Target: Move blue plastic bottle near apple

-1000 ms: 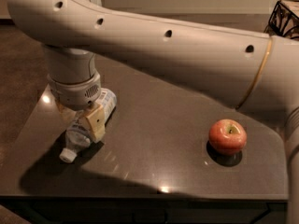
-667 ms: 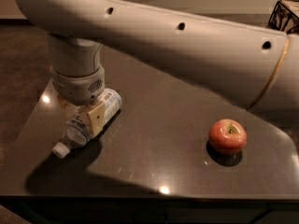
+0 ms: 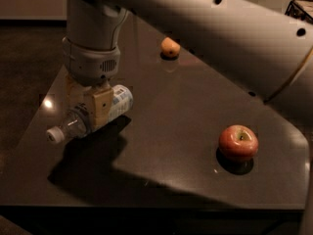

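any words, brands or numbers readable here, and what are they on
blue plastic bottle label: pale printing, too blurred to read.
gripper, closed around the bottle over the left of the table: no markings visible.
apple, orange fruit: no text.

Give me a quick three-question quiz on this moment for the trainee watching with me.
1. True or false: the gripper holds the blue plastic bottle upright.
2. Where is the orange fruit? A: touching the apple. B: toward the far side of the table, apart from the apple. C: in the gripper.
3. Fill in: the bottle's white cap points ___ from the apple.

Key: 1 false, the bottle lies sideways in the grip, on the table's left side; 2 B; 3 away.
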`<state>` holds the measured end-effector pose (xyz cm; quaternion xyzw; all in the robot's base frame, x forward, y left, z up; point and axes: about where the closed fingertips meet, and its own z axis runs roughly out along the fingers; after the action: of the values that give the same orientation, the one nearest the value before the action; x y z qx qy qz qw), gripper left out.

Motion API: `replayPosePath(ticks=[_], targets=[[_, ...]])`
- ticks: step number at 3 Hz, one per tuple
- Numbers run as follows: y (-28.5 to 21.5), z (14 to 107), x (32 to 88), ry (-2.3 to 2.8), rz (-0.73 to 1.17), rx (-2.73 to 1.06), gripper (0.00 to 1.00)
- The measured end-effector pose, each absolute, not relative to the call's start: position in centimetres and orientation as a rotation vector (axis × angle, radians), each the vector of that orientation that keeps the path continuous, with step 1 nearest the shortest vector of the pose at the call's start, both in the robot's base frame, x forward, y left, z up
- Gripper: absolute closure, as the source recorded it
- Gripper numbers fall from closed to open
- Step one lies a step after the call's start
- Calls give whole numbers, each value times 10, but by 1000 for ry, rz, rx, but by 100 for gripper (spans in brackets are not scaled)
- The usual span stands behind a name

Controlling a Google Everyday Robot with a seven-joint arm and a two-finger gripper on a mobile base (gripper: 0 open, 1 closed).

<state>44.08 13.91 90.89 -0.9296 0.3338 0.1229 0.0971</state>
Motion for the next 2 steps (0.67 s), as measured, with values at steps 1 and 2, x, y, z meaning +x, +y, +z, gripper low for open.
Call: replayPosePath(ticks=[1,2], targets=[[134,934,458,1109,549,-2592,100],[132,956,472,1185,696,-2430,100]])
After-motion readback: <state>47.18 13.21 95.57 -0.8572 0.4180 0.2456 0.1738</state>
